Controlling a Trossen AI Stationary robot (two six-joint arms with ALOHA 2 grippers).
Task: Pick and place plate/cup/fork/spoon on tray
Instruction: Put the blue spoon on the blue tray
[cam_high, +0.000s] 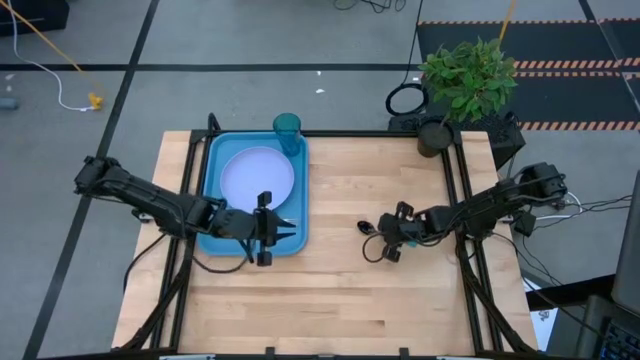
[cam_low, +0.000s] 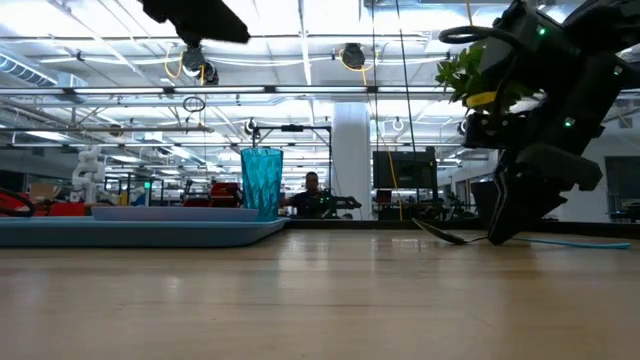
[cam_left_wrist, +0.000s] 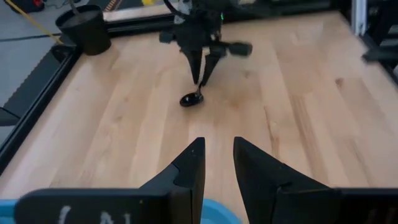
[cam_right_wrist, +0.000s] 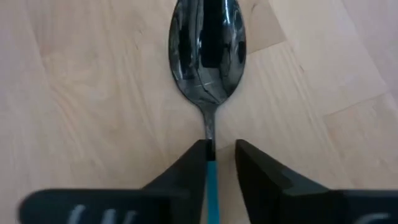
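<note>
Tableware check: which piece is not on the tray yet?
The spoon. It lies on the bare wood at mid-table, its light-blue handle between the right gripper's fingers, while the plate and cup sit on the blue tray.

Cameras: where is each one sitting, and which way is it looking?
High: above the table, looking straight down; both arms, tray, plate, cup.
Low: at tabletop height, looking across; right gripper by the spoon.
Left wrist: on the left arm over the tray edge, facing the right arm; own fingers.
Right wrist: just above the spoon; own fingers.
Both wrist views share the spoon.
</note>
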